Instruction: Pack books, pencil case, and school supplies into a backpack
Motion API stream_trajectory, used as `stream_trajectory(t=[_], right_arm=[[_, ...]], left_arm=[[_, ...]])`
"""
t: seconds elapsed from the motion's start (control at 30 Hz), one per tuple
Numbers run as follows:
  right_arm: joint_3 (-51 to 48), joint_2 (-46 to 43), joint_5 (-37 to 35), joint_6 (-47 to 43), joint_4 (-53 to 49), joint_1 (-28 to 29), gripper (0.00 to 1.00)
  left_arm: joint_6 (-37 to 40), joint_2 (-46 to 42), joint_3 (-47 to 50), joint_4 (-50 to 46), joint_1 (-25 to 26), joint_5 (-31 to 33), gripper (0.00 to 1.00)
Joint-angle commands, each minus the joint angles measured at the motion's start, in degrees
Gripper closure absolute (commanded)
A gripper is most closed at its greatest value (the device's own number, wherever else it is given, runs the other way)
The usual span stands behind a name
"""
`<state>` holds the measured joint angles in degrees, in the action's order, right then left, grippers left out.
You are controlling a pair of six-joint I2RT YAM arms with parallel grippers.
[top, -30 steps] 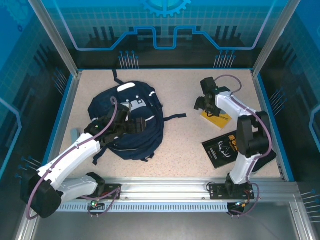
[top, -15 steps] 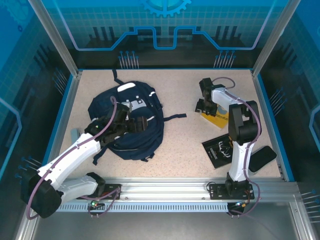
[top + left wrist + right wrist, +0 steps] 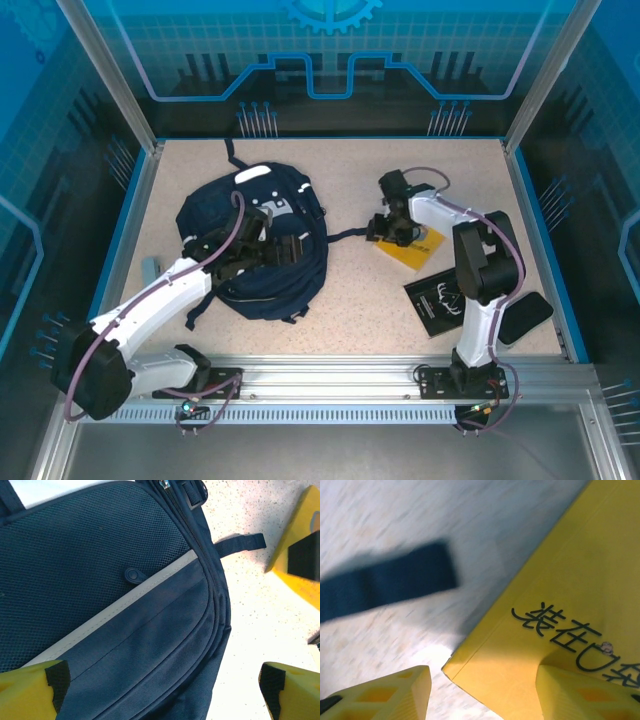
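The navy backpack [image 3: 250, 240] lies flat at the left middle, white stripe showing [image 3: 125, 630]. My left gripper [image 3: 283, 250] hovers over its front pocket, open wide, nothing between the fingers [image 3: 162, 685]. The yellow book [image 3: 415, 245] lies right of the backpack. My right gripper [image 3: 385, 228] straddles its near-left corner [image 3: 485, 692]. One finger rests on the yellow cover [image 3: 560, 590]; the other stands off the corner over the table, a gap showing. The black book [image 3: 440, 298] lies nearer the right arm's base. The pale pencil case [image 3: 150, 268] lies left of the backpack.
A loose backpack strap [image 3: 385, 587] reaches across the table toward the yellow book. A dark flat thing [image 3: 525, 315] lies at the far right by the blue rim. Blue walls [image 3: 120, 250] border the speckled table [image 3: 350, 290].
My right gripper has moved left toward the backpack and its jaws have narrowed; the yellow book has slid left with it. My left gripper has shifted slightly right over the backpack.
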<state>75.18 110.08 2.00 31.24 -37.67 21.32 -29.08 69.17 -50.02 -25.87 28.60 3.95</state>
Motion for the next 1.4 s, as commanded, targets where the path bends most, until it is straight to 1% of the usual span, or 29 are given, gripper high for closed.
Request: stream_trajectory(t=[0.0,0.17,0.27,0.4,0.5,0.57,0.73,0.83,0.97,1.07,1.13,1.2,1.37], right_arm=[[-5.0,-0.6,8.3,1.7,-1.9,5.6,0.41],[-11.8,-5.6,11.0,8.1,3.5,12.2,0.44],[-12.7,-9.0,9.4,9.8,2.9,13.6,0.44],[-11.8,-17.2,3.7,10.6,0.4,12.0,0.42],[-12.3,-22.4,0.6,11.7,0.0,8.8,0.38],[-13.2,-24.0,-0.7,11.7,0.0,6.0,0.36],[-13.6,-21.6,-0.9,9.6,-2.3,-2.3,0.36],[-13.8,-19.7,-1.3,8.7,-2.6,-4.8,0.36],[-14.1,-16.7,-0.8,7.9,-2.1,-6.4,0.37],[-14.0,-13.7,0.1,7.9,-1.7,-6.6,0.4],[-14.2,-12.4,0.3,7.9,-1.3,-6.6,0.44],[-14.6,-12.0,0.3,7.9,-0.8,-6.7,0.47],[-15.6,-12.2,1.0,8.1,0.1,-6.9,0.49]], left_arm=[[-1.7,1.9,-2.6,2.1,-0.4,-3.0,0.01],[-1.4,2.7,-4.0,1.5,-0.2,-1.2,0.01],[-1.1,2.6,-4.6,1.4,-0.3,-1.4,0.01],[-0.7,4.0,-5.6,2.0,0.1,-3.7,0.02],[0.6,6.1,-7.3,2.3,2.1,-5.0,0.03],[0.6,8.3,-8.9,2.3,3.7,-5.6,0.04],[-0.8,16.1,-14.0,3.9,8.1,-8.3,0.08],[-1.7,21.9,-18.2,4.2,10.8,-9.1,0.12],[-1.9,29.7,-23.8,3.3,13.2,-8.4,0.17],[-3.3,35.5,-27.6,2.3,13.8,-7.9,0.24],[-4.2,39.0,-30.1,1.3,13.9,-7.7,0.28],[-4.8,41.7,-31.9,0.4,14.1,-7.6,0.3],[-4.4,47.8,-36.1,-3.5,14.6,-6.5,0.37]])
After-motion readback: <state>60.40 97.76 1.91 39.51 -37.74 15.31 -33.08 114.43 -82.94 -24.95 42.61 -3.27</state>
